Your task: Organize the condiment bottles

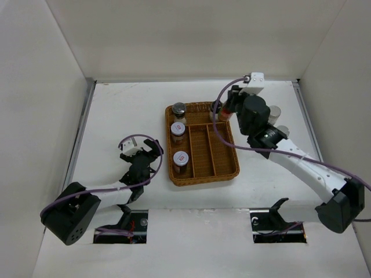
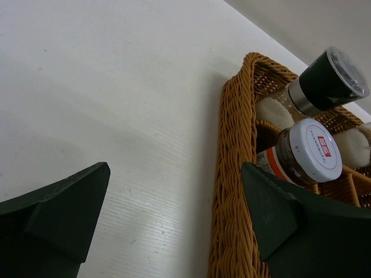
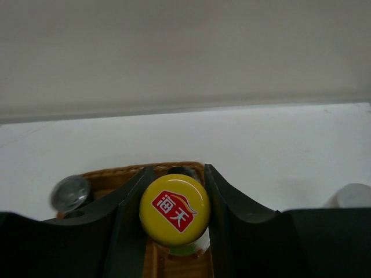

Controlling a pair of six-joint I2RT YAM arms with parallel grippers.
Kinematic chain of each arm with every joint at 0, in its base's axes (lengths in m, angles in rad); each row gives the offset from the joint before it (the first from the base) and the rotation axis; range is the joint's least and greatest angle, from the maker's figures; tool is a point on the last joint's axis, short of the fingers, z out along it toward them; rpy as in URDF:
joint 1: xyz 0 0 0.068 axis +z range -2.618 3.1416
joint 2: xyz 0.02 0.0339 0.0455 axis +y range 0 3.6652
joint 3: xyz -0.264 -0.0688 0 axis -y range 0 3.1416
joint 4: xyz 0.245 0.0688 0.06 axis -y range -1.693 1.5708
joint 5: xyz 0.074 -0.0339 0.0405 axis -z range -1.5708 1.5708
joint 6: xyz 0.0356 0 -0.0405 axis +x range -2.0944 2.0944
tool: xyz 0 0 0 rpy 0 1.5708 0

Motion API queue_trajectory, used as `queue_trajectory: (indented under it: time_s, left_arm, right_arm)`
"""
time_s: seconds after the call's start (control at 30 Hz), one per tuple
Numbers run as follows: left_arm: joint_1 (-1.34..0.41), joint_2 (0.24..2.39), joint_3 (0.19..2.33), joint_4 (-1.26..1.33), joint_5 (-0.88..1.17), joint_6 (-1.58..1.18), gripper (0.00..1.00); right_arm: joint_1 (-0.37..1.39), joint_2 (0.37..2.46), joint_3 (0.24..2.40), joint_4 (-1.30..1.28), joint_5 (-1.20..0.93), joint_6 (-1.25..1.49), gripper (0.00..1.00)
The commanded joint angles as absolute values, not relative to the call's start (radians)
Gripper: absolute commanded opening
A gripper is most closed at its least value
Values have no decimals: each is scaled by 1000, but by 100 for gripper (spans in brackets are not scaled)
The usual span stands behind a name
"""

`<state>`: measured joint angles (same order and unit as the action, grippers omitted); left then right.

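My right gripper (image 1: 225, 111) is shut on the slim red bottle's yellow cap (image 3: 174, 209), over the far right corner of the wicker tray (image 1: 204, 176). A black-capped bottle (image 1: 217, 106) stands just behind it. The tray's left compartment holds the grey-capped shaker (image 1: 178, 109) and two red-white-lidded jars (image 1: 178, 130) (image 1: 181, 159). Two silver-capped bottles (image 1: 275, 112) (image 1: 282, 131) stand right of the tray, partly hidden by the right arm. My left gripper (image 1: 142, 159) is open and empty above the table left of the tray; its wrist view shows the shaker (image 2: 327, 81) and a jar (image 2: 307, 152).
The tray's middle and right compartments (image 1: 202, 147) hold nothing that I can see. White walls enclose the table on the left, back and right. The tray's woven rim (image 2: 235, 174) lies close to my left gripper's right finger (image 2: 272, 208).
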<state>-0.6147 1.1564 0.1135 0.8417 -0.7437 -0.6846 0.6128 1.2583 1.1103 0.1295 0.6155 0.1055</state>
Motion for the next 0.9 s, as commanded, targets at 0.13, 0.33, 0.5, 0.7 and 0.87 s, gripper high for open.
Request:
queue_trajectory:
  time_s: [0.13,0.33,0.5,0.7,0.87]
  left_arm:
    - [-602,1175,144,919,-706,-695,100]
    - [-604,1172,135,936,-704,-696,100]
    - [-605,1180,133,942,-704,-695,100]
    - [-604,1189,138,945,-696,-696,100]
    - [-602,1215,137,979,-675,-696,100]
  right_arm:
    - [757,1386,1178,302,480,167,32]
    - [786,1511,1206,362,480,170,32]
    - [788,1574,1163,420,502,167,32]
    - [827,1621,1030,546,581,183,35]
    - [855,1609,979,552,607,184,53]
